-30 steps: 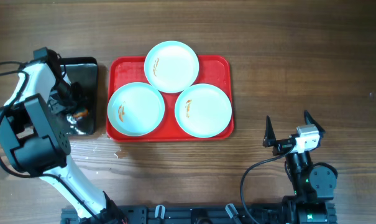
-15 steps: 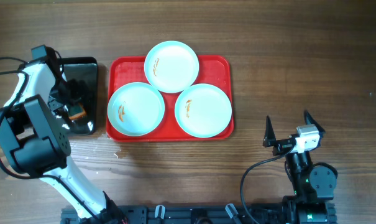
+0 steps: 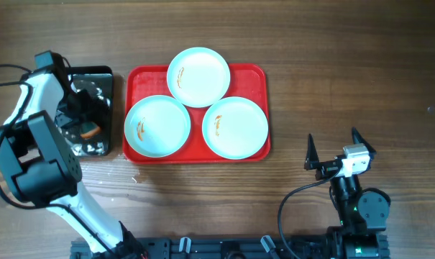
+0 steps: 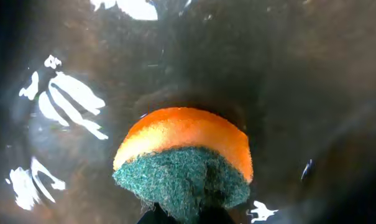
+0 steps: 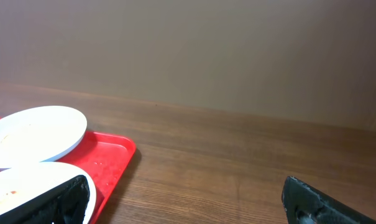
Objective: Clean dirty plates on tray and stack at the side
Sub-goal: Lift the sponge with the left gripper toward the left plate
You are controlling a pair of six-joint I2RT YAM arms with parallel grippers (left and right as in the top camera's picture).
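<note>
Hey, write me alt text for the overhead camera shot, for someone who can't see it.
Three pale plates, each with small orange-brown smears, sit on a red tray on a wooden table. At the left of the picture, the left gripper holds an orange sponge over a black pan; the right gripper sits open at lower right.

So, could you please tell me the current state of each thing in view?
Tray: loaded.
Far plate: smeared, unstacked, on tray.
Left plate: smeared, on tray.
Right plate: smeared, on tray.
Black pan: wet.
Sponge: gripped over black pan.
Left claw: shut on sponge.
Right claw: open, empty.
</note>
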